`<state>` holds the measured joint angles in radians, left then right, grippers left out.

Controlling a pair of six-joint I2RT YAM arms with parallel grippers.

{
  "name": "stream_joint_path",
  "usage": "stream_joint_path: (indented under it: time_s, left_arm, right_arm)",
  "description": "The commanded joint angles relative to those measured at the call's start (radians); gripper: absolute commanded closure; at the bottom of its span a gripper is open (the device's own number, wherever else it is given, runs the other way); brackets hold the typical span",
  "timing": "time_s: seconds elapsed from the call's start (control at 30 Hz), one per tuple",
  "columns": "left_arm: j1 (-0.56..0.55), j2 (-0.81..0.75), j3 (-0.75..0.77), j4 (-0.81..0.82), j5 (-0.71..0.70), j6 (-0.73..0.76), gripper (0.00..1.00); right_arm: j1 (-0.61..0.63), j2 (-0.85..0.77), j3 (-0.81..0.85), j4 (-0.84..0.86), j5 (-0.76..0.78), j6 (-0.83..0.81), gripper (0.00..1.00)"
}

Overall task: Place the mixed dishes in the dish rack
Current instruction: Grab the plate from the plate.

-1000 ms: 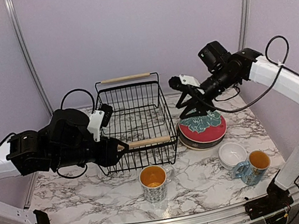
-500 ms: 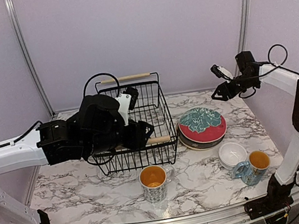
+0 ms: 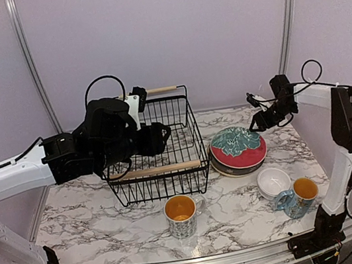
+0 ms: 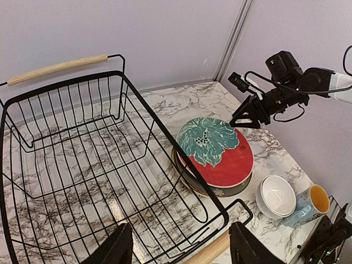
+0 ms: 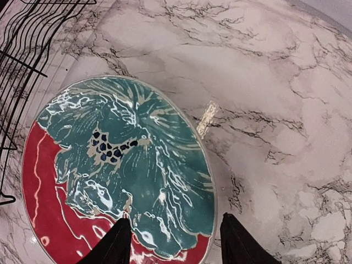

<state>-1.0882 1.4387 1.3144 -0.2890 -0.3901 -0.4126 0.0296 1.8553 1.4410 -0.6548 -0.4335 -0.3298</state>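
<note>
On table (image 3: pixel 237 219), outside rack (image 3: pixel 162 170): plate stack (image 3: pixel 239 147), bowls (image 3: pixel 273 180), near mug (image 3: pixel 181 213), right mug (image 3: pixel 298 197). Rack empty, nothing loaded. Left gripper (image 4: pixel 181 250) over rack, right gripper (image 5: pixel 170 242) over stack; both jaws spread, empty.

The red plate (image 3: pixel 239 149) hides most of the plates (image 3: pixel 234 171) under it. The left arm (image 3: pixel 97 144) covers the left side of the dish rack (image 3: pixel 164 184).
</note>
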Motion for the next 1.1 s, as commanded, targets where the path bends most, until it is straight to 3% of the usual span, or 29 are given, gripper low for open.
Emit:
stream_joint_path:
  time_s: [0.0, 0.4, 0.67, 0.9, 1.07]
  left_arm:
    - [0.001, 0.003, -0.014, 0.043, 0.019, -0.010, 0.38]
    - [0.002, 0.009, -0.018, 0.057, 0.046, -0.009, 0.38]
    - [0.002, 0.044, -0.010, 0.095, 0.108, -0.025, 0.38]
    - [0.001, 0.098, 0.018, 0.144, 0.182, -0.036, 0.38]
    - [0.001, 0.160, 0.064, 0.191, 0.255, -0.037, 0.38]
  right_arm:
    - [0.002, 0.037, 0.023, -0.024, 0.043, 0.021, 0.47]
    - [-0.003, 0.120, 0.037, -0.055, 0.063, 0.026, 0.51]
    - [-0.074, 0.101, 0.035, -0.036, 0.024, 0.041, 0.92]
    - [-0.085, 0.035, 0.039, -0.047, 0.024, 0.032, 1.00]
    - [-0.086, -0.037, 0.036, -0.051, -0.015, 0.036, 1.00]
